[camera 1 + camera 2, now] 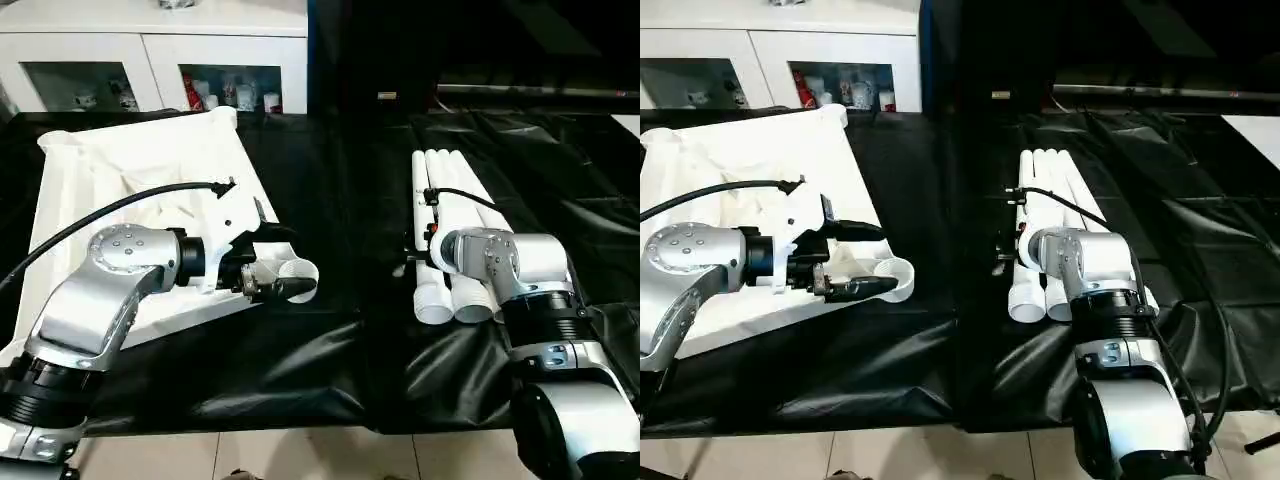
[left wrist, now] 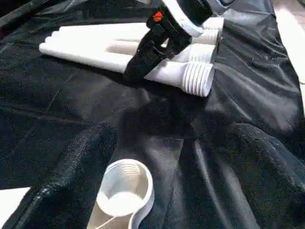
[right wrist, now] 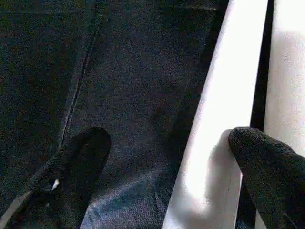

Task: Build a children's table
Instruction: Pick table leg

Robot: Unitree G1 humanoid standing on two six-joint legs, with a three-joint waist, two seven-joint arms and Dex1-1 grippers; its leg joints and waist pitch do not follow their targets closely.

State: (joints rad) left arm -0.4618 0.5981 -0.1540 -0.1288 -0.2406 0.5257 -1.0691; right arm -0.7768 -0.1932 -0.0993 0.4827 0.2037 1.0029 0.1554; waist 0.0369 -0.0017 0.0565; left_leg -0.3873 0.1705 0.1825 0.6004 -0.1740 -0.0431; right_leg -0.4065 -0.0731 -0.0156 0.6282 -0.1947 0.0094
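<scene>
Left eye view, item list. Table top (image 1: 140, 190): white plastic, underside up, lying on the black sheet (image 1: 330, 200) on the robot's left side. Corner socket (image 1: 298, 275): round, threaded inside, nearest the sheet's middle; no leg fitted in it. Legs (image 1: 450, 220): a bundle of white tubes lying side by side on the robot's right side, well apart from the top, ribbed ends toward the robot. White cabinet (image 1: 150, 60) with glass doors stands behind.

Left gripper (image 1: 262, 262): at the near corner of the top, black fingers spread around the socket region with nothing clamped between them. Right gripper (image 3: 167, 157): down at the bundle, fingers parted; one fingertip (image 3: 267, 162) rests against the outermost leg, the other (image 3: 76, 162) over bare sheet. The leg lies between them, not yet pinched.

Progress, judged: at the outset. All visible legs lie loose; no socket in sight holds one. Remaining: lift a leg, carry it across, seat it in the socket, repeat for each corner.

View differences: the right wrist view gives the finger spacing at the leg, which the forearm hides from the head camera. The left wrist view shows the socket's inner thread and, beyond it, the legs' ribbed ends with the right gripper resting on them.
</scene>
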